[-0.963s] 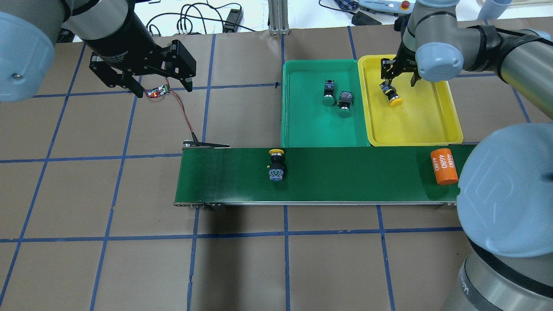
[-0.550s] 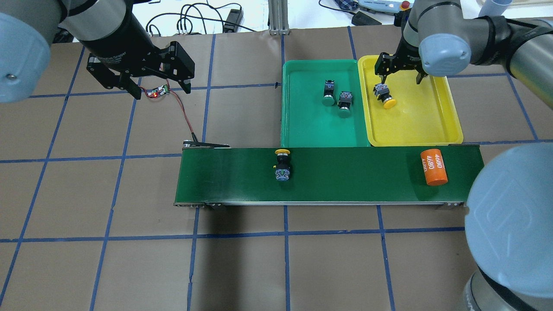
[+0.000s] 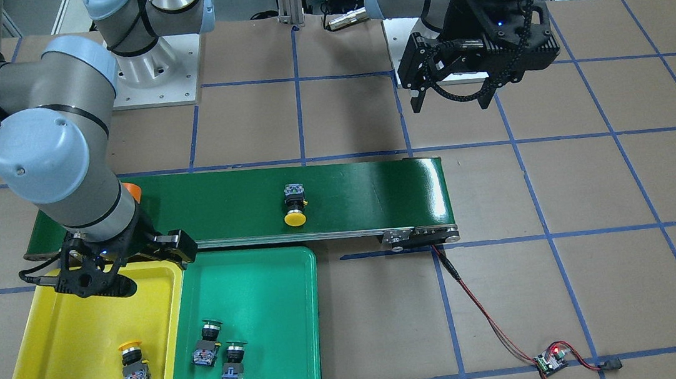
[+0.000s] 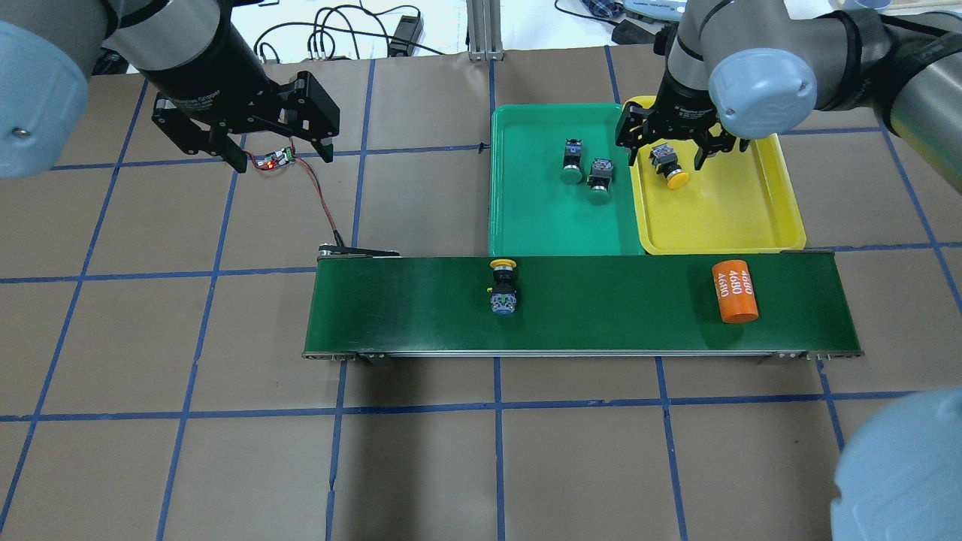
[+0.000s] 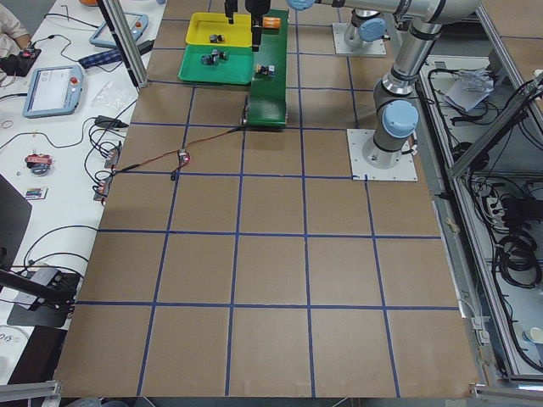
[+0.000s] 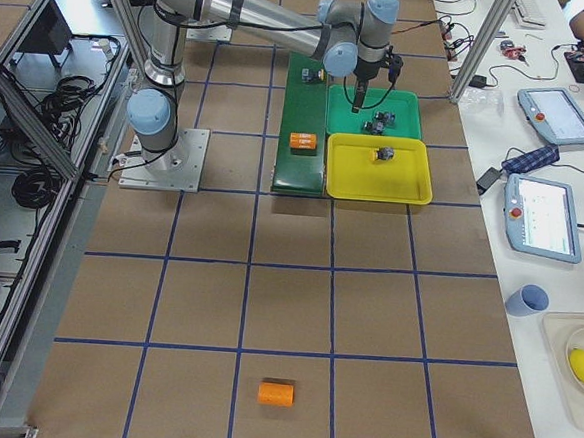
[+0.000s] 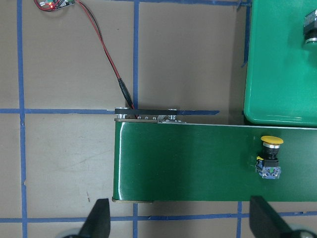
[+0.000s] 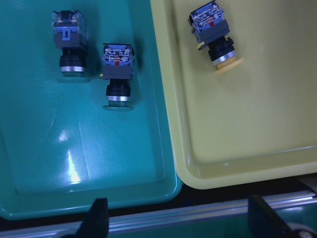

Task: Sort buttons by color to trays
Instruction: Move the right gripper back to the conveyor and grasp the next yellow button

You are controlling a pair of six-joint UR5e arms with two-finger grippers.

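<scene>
Jaws apart, the right gripper (image 4: 664, 150) is hovering over the yellow tray (image 4: 751, 225) and its sorted button (image 4: 669, 167), with the left gripper (image 4: 283, 158) idling far left, equally spread, probably because another yellow button (image 4: 502, 289) is lying on the belt (image 4: 601, 300).

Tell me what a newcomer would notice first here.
The green tray and yellow tray sit side by side across the dark conveyor belt from the robot. On the belt lie one yellow-capped button, mid-belt, and an orange cylinder nearer the robot's right. The right gripper hovers open above the yellow tray.
</scene>
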